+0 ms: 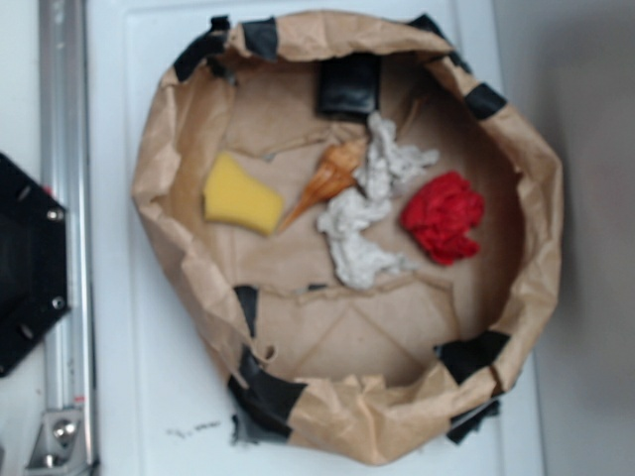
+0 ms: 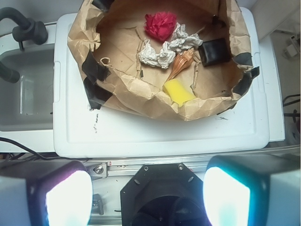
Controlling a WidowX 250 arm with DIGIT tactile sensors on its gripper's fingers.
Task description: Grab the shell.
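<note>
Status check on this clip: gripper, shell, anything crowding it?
Gripper open, holding nothing, well short of the paper-walled bin. Shell lies untouched on bin floor. White crumpled paper against its wide end; yellow sponge near its tip.

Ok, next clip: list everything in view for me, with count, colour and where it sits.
shell: one, orange-tan, middle of the bin, tip toward the sponge, wide end against the white paper
sponge: one, yellow, beside the shell's tip
white paper: one crumpled white-grey mass, centre of the bin
red paper: one crumpled red wad, beside the white paper, opposite the shell
black block: one, black, against the bin wall
paper bin: one, brown with black tape patches, on the white platform
white platform: one, white, under the bin
gripper: one, pale fingers spread at the wrist view's lower edge, far from the bin
</note>
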